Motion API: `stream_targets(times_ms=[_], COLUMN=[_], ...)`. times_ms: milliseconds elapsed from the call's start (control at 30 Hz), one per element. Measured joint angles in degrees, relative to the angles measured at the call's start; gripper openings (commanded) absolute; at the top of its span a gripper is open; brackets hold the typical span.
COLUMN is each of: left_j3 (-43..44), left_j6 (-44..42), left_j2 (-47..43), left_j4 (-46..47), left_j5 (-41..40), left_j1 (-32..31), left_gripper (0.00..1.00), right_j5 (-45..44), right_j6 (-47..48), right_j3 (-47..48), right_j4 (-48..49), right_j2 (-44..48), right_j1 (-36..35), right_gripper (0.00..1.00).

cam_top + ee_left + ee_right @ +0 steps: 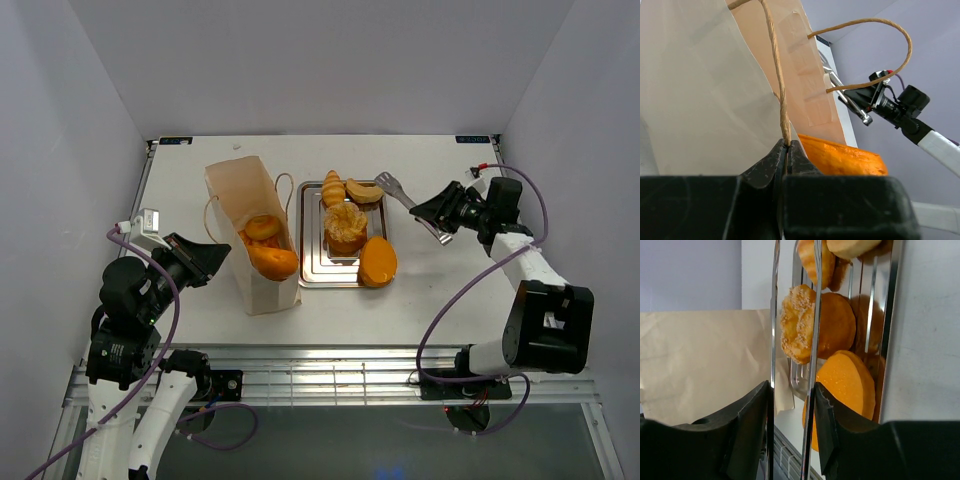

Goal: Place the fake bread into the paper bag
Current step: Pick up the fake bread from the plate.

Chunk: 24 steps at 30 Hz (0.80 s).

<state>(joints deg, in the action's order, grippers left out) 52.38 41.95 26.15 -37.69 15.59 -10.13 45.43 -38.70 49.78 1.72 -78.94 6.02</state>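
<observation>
- The paper bag [238, 190], pale tan and creased, stood open on the desk [450, 300] left of the tray [312, 268]. A bagel [263, 228] and a glossy orange loaf [273, 262] of fake bread lay inside.
- The ribbed silver tray held a croissant [333, 187], a sesame-crusted roll [346, 226] and a smooth round roll [377, 262].
- The left gripper [786, 147] had its fingers pinched shut on the bag's twisted cord handle [779, 90].
- The right gripper [792, 390] had its fingers clamped on metal tongs [815, 315].
</observation>
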Motion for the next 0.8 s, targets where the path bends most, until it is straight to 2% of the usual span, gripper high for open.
stream_targets(times_ms=[233, 400, 800], left_j3=[0.0, 0.0, -0.3], left_j6=[-0.2, -0.2, -0.1], left_j2=[0.0, 0.0, 0.0], left_j4=[0.0, 0.0, 0.4], left_j5=[0.0, 0.0, 0.1], left_j1=[0.0, 0.0, 0.0], left_gripper=[0.00, 0.00, 0.00], right_j5=[2.9, 4.2, 5.0], right_j6=[-5.8, -10.0, -20.0], right_j3=[-5.8, -9.1, -11.1], right_j4=[7.9, 12.9, 20.5], right_j2=[-6.0, -7.1, -11.5], right_j1=[-0.1, -0.1, -0.2], right_gripper=[0.46, 0.47, 0.50])
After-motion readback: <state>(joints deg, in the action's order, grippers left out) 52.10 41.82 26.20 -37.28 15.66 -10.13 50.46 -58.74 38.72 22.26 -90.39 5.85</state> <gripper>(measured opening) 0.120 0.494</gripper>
